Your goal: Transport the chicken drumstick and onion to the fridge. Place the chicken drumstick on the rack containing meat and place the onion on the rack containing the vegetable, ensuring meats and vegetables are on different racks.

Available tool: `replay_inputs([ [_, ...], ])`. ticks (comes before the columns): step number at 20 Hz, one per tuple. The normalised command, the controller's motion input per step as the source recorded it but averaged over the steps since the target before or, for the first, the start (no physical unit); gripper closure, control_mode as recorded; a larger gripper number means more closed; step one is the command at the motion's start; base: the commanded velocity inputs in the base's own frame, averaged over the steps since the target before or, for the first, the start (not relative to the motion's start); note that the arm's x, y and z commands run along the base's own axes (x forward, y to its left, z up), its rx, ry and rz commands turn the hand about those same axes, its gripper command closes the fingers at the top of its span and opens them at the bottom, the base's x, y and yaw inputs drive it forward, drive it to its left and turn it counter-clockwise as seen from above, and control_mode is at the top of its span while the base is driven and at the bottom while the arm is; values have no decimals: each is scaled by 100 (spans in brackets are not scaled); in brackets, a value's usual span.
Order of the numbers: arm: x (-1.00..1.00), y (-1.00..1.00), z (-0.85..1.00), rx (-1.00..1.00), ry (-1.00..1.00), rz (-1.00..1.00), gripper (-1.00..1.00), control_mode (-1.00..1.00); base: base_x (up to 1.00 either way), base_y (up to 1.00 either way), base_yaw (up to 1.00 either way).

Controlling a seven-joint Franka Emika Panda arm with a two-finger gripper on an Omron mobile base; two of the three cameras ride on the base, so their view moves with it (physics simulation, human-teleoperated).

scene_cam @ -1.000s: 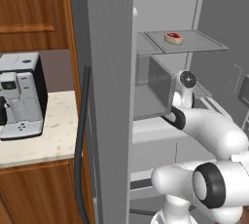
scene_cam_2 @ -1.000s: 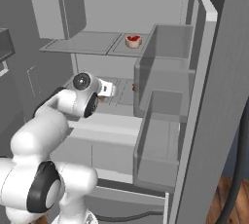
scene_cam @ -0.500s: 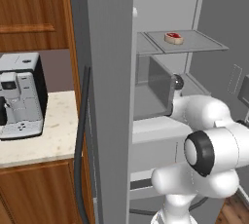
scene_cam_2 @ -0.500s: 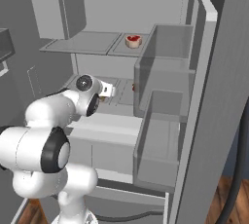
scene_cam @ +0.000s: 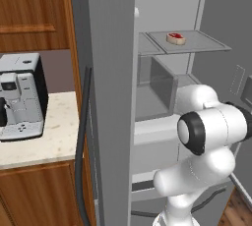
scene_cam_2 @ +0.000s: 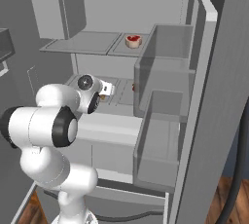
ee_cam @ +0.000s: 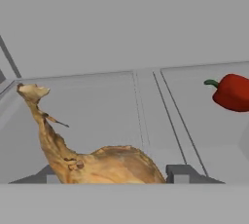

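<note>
Inside the open fridge (scene_cam: pixel 106 72), the robot's claw (ee_cam: pixel 114 177) reaches in at the level of the middle shelf (ee_cam: pixel 146 111), its two fingertips (ee_cam: pixel 180 172) standing apart on either side of the thick end of the chicken drumstick (ee_cam: pixel 112 167); the bone end rises up and away to one side. The bottom of the hand view cuts off the contact, so we cannot tell whether the fingers are pinching the meat or whether it already lies loose on the shelf.

On this same shelf, well apart from the drumstick, sits a red pepper (ee_cam: pixel 233 91); on the upper shelf (scene_cam_2: pixel 82 45) lies a small steak (scene_cam_2: pixel 133 40). We read the upper shelf as the meat rack and the middle one as the vegetable rack; by that reading the drumstick has reached the fridge but is at the wrong level, and should go up beside the steak.

We judge the job less than half done: the drumstick has arrived but is not properly placed, and the onion's trip to the pepper's shelf is still to come.
</note>
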Motion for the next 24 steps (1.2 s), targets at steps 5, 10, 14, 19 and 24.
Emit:
replay_inputs([
  [5,26,8,-9,1,3,0,100,-100,0,0,0],
  [10,19,1,-12,2,3,0,100,-100,0,0,0],
  [14,29,2,-21,1,0,0,100,-100,0,0,0],
  [19,26,9,-27,0,0,0,100,-100,0,0,0],
  [24,22,0,-22,0,0,0,100,-100,0,0,0],
])
